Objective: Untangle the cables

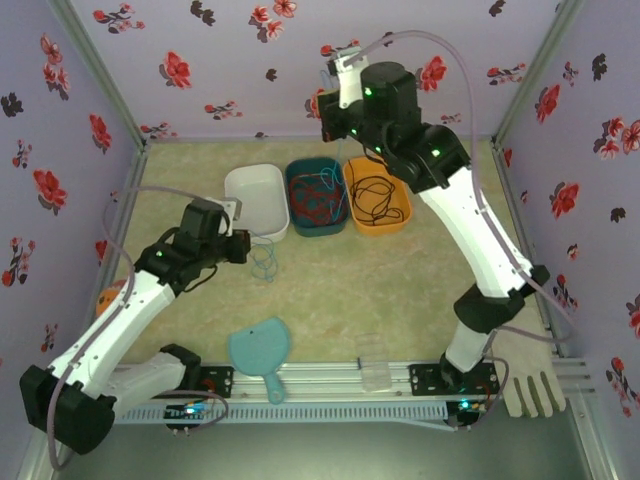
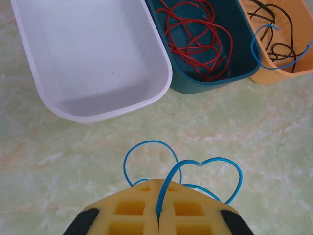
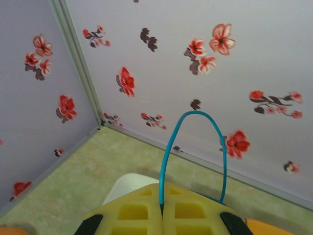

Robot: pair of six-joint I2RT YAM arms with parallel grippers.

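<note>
From above, the left pincer [image 1: 238,247] sits low over the desk [image 1: 420,290], closed on a blue cable [image 1: 264,262] just before the white bin [image 1: 255,200]. The right pincer [image 1: 328,95] is raised high behind the bins.

The left wrist view shows red cable [image 2: 195,39] in the teal bin [image 2: 210,85] and black cable [image 2: 274,49] in the orange bin [image 2: 279,77]. It also shows, unclear from above, a blue strand [image 2: 253,48] hanging in front of that rim.

The right wrist view shows its pincer clamped on a blue loop [image 3: 195,112]. Pulling could drag black cable out if the strand snags.

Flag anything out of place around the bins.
A blue cable hangs from the right pincer above the bins; the orange bin holds black cables, while red cables fill the teal bin. It is being carried, not misplaced.
</note>
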